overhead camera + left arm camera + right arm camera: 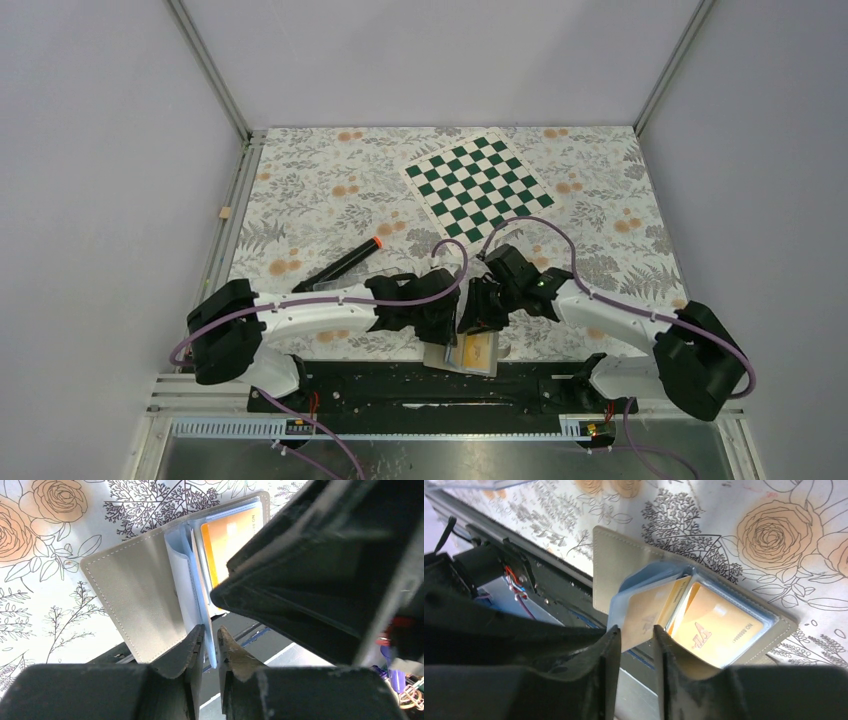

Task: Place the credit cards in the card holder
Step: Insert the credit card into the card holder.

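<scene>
Meeting at the near edge of the counter (300, 200) in the top view, the left end effector (448, 330) and right end effector (482, 318) crowd over the open card holder (470, 356).

From the left wrist, the left end effector is clenched on the edge of the holder's pale blue pockets (182, 580).

From the right wrist, the right end effector opens around the edge of a pale blue pocket with an orange credit card (644, 612) inside. A second card (716, 627) lies inside the holder.
</scene>
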Robot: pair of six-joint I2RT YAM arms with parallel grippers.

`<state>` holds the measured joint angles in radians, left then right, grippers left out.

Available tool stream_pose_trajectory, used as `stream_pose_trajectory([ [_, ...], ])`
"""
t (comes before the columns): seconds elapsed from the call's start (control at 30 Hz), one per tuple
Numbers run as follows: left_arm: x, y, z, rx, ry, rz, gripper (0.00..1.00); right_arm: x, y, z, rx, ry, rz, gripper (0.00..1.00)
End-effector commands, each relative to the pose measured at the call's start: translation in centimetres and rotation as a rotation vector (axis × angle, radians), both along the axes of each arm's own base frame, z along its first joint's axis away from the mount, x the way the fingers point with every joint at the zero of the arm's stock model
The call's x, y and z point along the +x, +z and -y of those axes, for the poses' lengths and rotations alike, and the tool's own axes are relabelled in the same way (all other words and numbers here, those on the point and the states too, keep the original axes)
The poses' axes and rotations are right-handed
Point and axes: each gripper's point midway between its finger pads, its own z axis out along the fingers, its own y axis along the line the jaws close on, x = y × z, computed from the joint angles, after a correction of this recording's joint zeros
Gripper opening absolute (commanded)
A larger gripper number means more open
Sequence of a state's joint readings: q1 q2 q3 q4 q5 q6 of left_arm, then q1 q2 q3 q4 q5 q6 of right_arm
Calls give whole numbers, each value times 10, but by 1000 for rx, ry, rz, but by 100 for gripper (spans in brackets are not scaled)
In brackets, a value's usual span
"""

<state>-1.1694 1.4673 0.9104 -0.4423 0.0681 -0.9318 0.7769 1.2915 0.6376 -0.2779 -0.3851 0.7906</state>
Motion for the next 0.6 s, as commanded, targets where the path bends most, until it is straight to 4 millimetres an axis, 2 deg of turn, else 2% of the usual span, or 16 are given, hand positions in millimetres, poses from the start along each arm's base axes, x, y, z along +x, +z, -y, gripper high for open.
stream_pose_trajectory([
  [0.0,2,16,13,-99,-6,23,16,2,19,-2,86,-15,46,44],
  [0.07,1,17,16,-116,-13,16,16,1,22,-1,105,-19,50,54],
  [0.13,0,17,19,-130,-19,11,16,-1,23,-2,118,-14,44,60],
  [0.27,0,18,20,-140,-22,14,16,-6,17,-6,127,7,0,60],
  [0.33,0,19,20,-143,-23,15,19,-7,12,-5,111,11,-14,56],
  [0.47,0,18,19,-139,-22,16,23,-7,3,0,61,18,-28,32],
  [0.57,-1,15,16,-125,-17,15,25,-7,2,4,41,13,-19,22],
])
